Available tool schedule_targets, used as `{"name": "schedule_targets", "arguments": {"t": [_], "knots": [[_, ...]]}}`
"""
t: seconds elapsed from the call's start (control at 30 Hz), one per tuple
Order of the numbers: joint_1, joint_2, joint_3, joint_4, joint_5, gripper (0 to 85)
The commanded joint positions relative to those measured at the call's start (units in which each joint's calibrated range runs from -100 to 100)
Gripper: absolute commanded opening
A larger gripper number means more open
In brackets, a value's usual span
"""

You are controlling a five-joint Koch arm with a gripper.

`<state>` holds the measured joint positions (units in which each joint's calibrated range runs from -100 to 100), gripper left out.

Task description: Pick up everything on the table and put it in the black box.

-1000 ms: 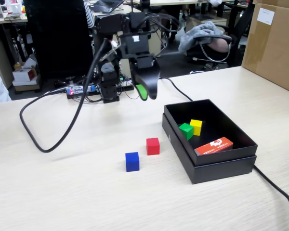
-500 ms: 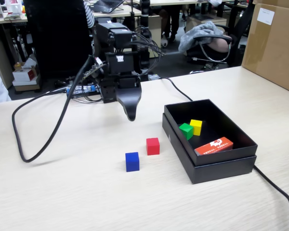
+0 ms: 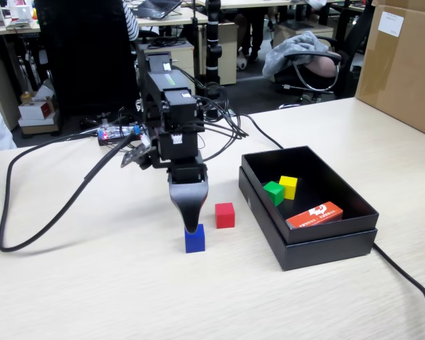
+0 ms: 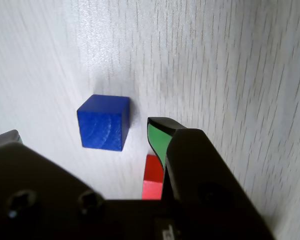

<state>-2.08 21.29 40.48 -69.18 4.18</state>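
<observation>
A blue cube (image 3: 195, 241) (image 4: 104, 122) rests on the pale wood table (image 3: 92, 290), with a red cube (image 3: 224, 214) (image 4: 152, 177) just to its right. My gripper (image 3: 193, 227) (image 4: 85, 131) hangs right over the blue cube, open, one jaw to each side of it in the wrist view and nothing held. The green-padded fingertip (image 4: 157, 137) sits between the blue and red cubes. Inside the black box (image 3: 326, 244) on the right lie a green cube (image 3: 273, 193) and a yellow cube (image 3: 288, 187).
An orange-red card pack (image 3: 314, 214) lies in the box's near corner. A thick black cable (image 3: 53, 214) loops over the table at the left, and another (image 3: 411, 283) runs past the box. A brown carton (image 3: 404, 64) stands at the far right.
The arm swung forward and down from above the table's back part, bringing the gripper low over the blue cube. The cable loop shifted left. The cubes stayed put.
</observation>
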Motion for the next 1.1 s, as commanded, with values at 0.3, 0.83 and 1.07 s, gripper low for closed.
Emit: {"name": "schedule_targets", "arguments": {"t": [0.3,0.83,1.07], "knots": [[-0.2,6.6,9.2,1.2,-0.2,47.7],[-0.1,13.9,13.9,1.1,-1.4,10.1],[0.1,2.7,10.1,1.1,-1.7,0.9]]}}
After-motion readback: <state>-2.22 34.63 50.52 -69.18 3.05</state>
